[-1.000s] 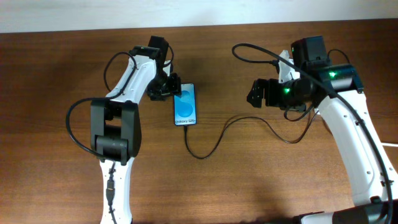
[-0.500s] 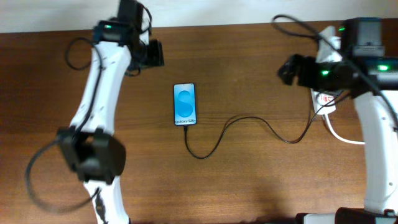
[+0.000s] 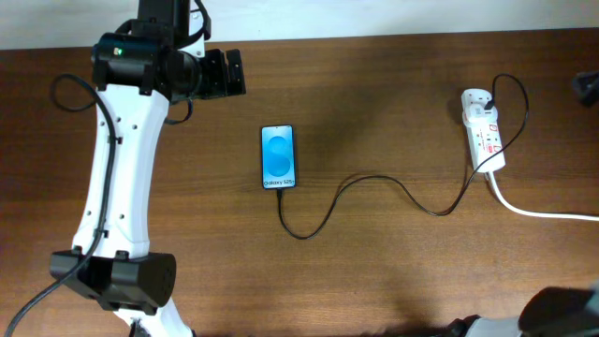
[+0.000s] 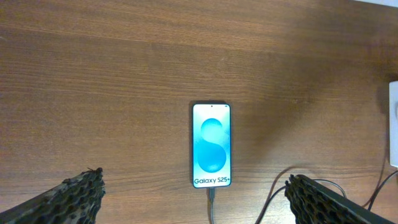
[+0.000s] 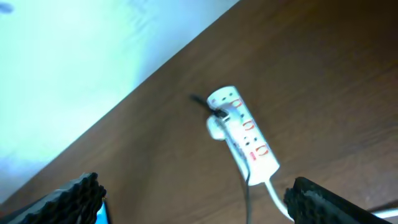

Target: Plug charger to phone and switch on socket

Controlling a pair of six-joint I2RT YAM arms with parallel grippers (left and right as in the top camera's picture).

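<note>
The phone lies flat on the table with its blue screen up; it also shows in the left wrist view. The thin black charger cable runs from the phone's bottom edge, where its plug tip sits, to the white socket strip at the right. The strip also shows in the right wrist view, with red switches. My left gripper is open and empty, high above the phone. My right gripper is open and empty, high above the socket, almost out of the overhead view.
The socket's thick white cord runs off the table's right edge. The table's back edge meets a pale wall. The left arm's white links stretch over the table's left side.
Both arms have lifted away. The left gripper left the phone and swung to the back left. The right arm moved off the right edge, uncovering the socket.
</note>
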